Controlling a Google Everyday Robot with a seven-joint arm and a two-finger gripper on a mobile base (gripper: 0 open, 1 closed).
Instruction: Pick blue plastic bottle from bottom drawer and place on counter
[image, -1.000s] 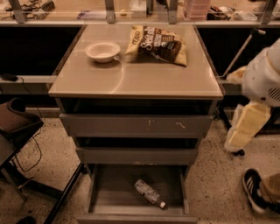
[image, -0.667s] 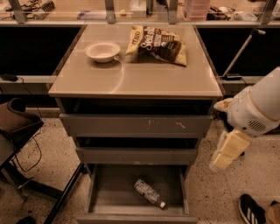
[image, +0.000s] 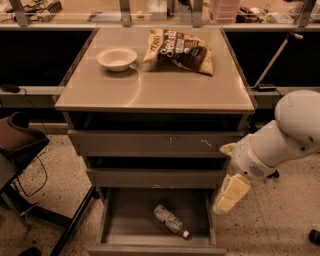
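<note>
Cream gripper (image: 222, 205) seemingly beside bottom drawer (image: 130, 222)

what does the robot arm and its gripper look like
The arm is smooth white, in bulging rounded shells, with a dark dotted patch near the wrist. The gripper, hanging by the right wall of the wide grey metal bottom drawer, is pale cream-yellow and blocky. No cables or markings show.

Counter (image: 150, 92) with white bowl (image: 116, 58) and snack bag (image: 180, 50), tool (image: 220, 207) beside bottom drawer (image: 127, 222)
</note>
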